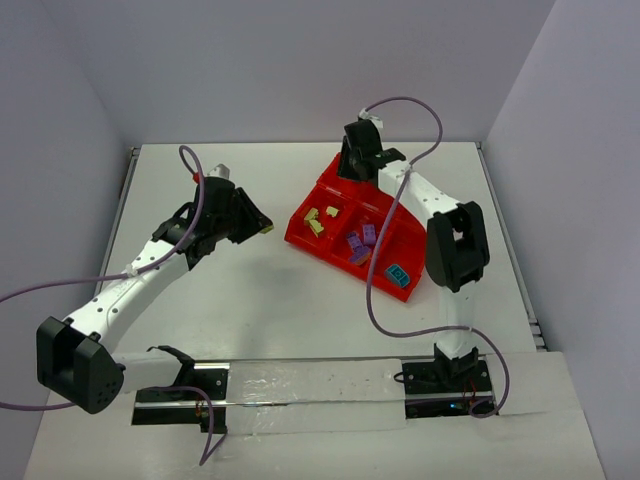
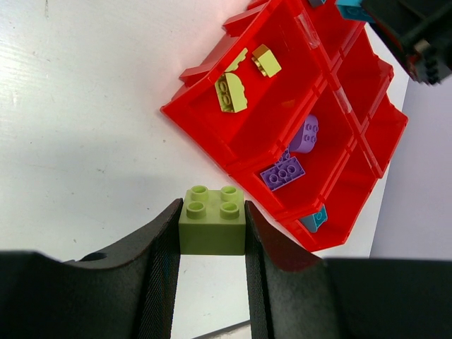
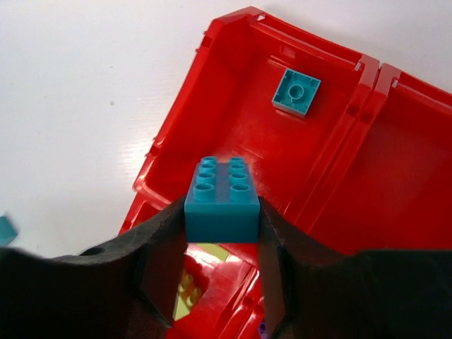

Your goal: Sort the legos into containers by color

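The red tray (image 1: 395,215) lies slanted right of centre. My left gripper (image 1: 262,227) is shut on a yellow-green lego (image 2: 213,220), held above the white table just left of the tray (image 2: 191,116). My right gripper (image 1: 356,165) is shut on a teal lego (image 3: 222,201) over the tray's far corner compartment (image 3: 212,106), where a small teal lego (image 3: 296,92) lies. Three yellow legos (image 2: 231,92) lie in one compartment, three purple legos (image 2: 282,173) in the adjoining one, and a teal lego (image 1: 399,276) in the near end compartment.
Grey walls close the table at the back and both sides. A black rail (image 1: 300,395) with the arm bases runs along the near edge. Purple cables (image 1: 375,290) hang from both arms.
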`<state>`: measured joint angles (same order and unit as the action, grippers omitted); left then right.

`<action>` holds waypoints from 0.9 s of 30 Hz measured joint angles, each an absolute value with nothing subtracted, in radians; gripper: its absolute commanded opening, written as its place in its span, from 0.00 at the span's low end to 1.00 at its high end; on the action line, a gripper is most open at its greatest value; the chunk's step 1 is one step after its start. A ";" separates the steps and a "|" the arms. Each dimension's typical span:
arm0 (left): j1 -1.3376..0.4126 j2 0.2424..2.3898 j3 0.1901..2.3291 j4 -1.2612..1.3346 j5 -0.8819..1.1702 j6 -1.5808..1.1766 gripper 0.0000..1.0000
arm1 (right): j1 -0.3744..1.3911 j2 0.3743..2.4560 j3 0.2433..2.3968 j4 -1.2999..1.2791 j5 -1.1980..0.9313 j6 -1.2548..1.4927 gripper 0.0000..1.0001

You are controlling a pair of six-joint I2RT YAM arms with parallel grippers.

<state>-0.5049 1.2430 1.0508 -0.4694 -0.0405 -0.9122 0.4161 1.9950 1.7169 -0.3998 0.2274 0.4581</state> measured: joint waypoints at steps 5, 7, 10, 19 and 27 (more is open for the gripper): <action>-0.506 1.243 1.051 -0.470 -0.031 -0.905 0.00 | 0.408 2.078 1.805 -0.457 0.224 0.437 0.69; -0.508 1.245 1.051 -0.470 -0.028 -0.904 0.00 | 0.408 2.078 1.809 -0.469 0.225 0.430 0.69; -0.515 1.253 1.051 -0.469 -0.024 -0.902 0.00 | 0.408 2.062 1.802 -0.472 0.226 0.426 0.69; -0.534 1.296 1.053 -0.466 -0.011 -0.890 0.00 | 0.408 1.751 1.489 -0.396 0.222 0.431 0.70; -0.565 1.355 1.084 -0.461 0.002 -0.882 0.00 | 0.408 1.467 1.247 -0.341 0.226 0.454 0.69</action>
<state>-0.5651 1.3550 1.0840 -0.4608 0.0020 -0.8815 0.4080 1.4666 1.2474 -0.3415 0.2262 0.4535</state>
